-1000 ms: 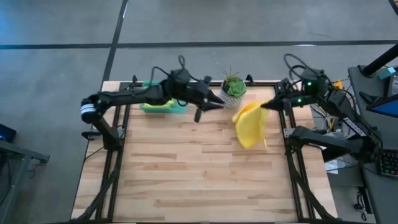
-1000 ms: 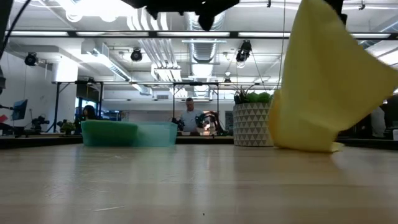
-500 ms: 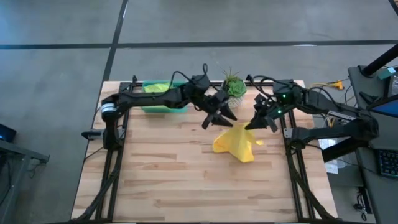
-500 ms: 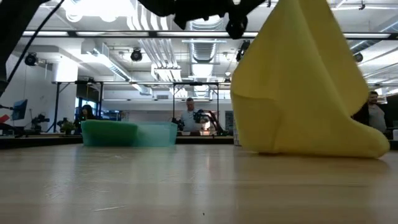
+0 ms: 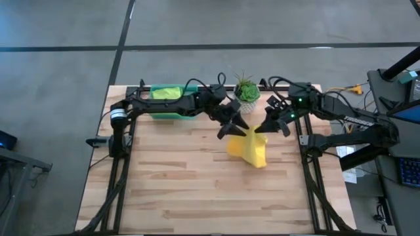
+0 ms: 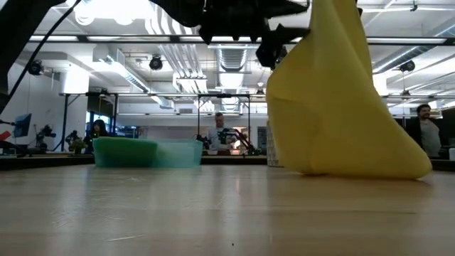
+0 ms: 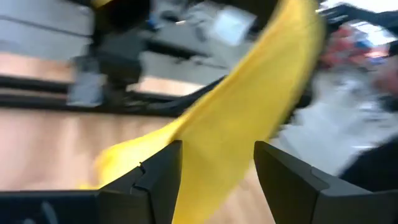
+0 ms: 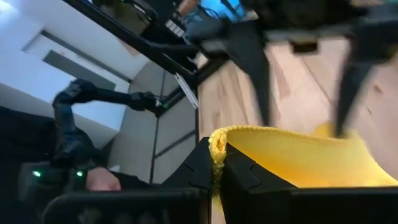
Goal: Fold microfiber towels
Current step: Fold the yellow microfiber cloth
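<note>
A yellow towel (image 5: pixel 249 148) hangs in a cone near the table's far middle, its lower part on the wood; it fills the right of the low view (image 6: pixel 334 107). My right gripper (image 5: pixel 262 128) is shut on its top. My left gripper (image 5: pixel 237 129) is open beside it on the left; in the left wrist view its fingers (image 7: pixel 155 177) stand on either side of the yellow towel (image 7: pixel 242 118), and I cannot tell whether they touch it. A lime green cloth (image 5: pixel 167 93) lies in the green tray (image 5: pixel 172 111). The other towels are out of view. My right gripper pinches the yellow towel's upper hemmed edge (image 8: pixel 217 138) between its two fingers, coming slantwise from above and from the table's right. The towel hangs below the fingers in loose folds, and its lower part (image 6: pixel 355 167) rests on the table.
A small potted plant (image 5: pixel 247 92) stands at the far edge just behind both grippers. The green tray sits at the far left. Bare wood lies toward the near edge (image 5: pixel 210 196). People show in the room beyond the table in the low view (image 6: pixel 426 131).
My right gripper has carried the yellow towel toward the table's middle, and its lower part still lies on the wood. My left gripper has gone from beside the plant down and toward the near edge, to the towel.
</note>
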Available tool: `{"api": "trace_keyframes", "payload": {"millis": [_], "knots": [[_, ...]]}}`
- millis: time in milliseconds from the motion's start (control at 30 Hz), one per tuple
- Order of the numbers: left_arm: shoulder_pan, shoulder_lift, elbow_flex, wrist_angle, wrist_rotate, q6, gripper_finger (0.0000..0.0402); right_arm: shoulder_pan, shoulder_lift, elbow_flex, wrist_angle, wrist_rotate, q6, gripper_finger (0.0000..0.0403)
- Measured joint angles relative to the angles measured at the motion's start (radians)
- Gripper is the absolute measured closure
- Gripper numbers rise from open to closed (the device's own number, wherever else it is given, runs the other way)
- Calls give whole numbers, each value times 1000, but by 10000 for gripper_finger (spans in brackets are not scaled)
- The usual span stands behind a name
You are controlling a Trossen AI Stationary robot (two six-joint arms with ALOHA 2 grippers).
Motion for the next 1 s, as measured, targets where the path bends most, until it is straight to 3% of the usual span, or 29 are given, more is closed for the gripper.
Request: {"api": "trace_keyframes", "payload": {"millis": [133, 567, 800, 1000], "knots": [[0, 0, -3, -73, -163, 23, 214, 0, -6, 0, 38, 0, 17, 394], [1, -5, -12, -85, -391, 78, 214, 23, -11, 0, 37, -8, 68, 394], [0, -3, -36, -77, -401, 175, 214, 49, -11, 0, 37, -9, 68, 394], [-1, -3, -120, -86, -320, 144, 214, 50, -12, 0, 44, -8, 68, 394]]}}
